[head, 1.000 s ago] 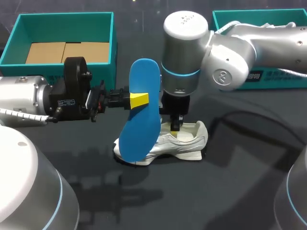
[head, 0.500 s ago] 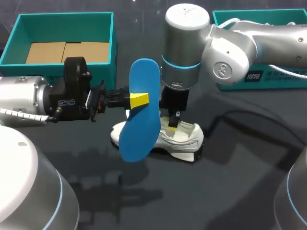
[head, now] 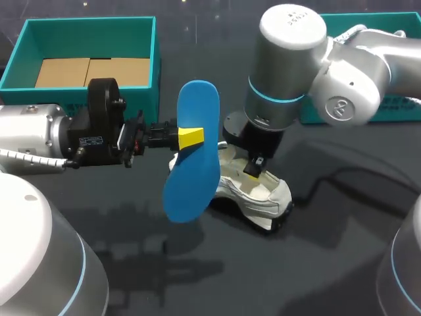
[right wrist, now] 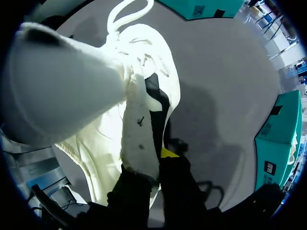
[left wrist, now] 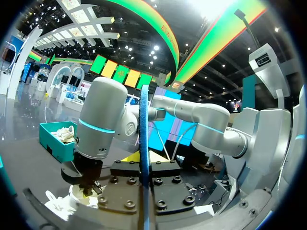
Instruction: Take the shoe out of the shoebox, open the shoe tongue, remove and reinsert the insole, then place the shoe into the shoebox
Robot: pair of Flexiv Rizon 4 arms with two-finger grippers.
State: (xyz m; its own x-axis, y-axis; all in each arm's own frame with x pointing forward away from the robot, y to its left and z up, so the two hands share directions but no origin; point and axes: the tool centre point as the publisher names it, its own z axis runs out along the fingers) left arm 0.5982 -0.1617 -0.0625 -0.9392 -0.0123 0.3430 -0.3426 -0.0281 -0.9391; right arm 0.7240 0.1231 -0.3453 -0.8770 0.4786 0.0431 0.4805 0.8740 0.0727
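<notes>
A blue insole (head: pixel 195 155) hangs upright over the table's middle, with my left gripper (head: pixel 191 138) shut on its mid part. In the left wrist view the insole (left wrist: pixel 144 143) is edge-on between the yellow tips of that gripper (left wrist: pixel 144 159). Behind it lies the white shoe (head: pixel 260 192), its toe hidden by the insole. My right gripper (head: pixel 255 168) comes down into the shoe's opening and is shut on its side wall. In the right wrist view that gripper (right wrist: pixel 154 170) pinches the white shoe (right wrist: pixel 139 100) at the collar, laces and tongue ahead of it.
An open teal shoebox (head: pixel 154 59) with brown cardboard inside stands at the back left. A second teal box (head: pixel 368 108) sits at the back right behind my right arm, and also shows as a teal box (right wrist: pixel 278 139) beside the shoe.
My right arm has moved right and up, dragging and turning the shoe so its heel swings toward the front right. The left arm and insole have stayed still.
</notes>
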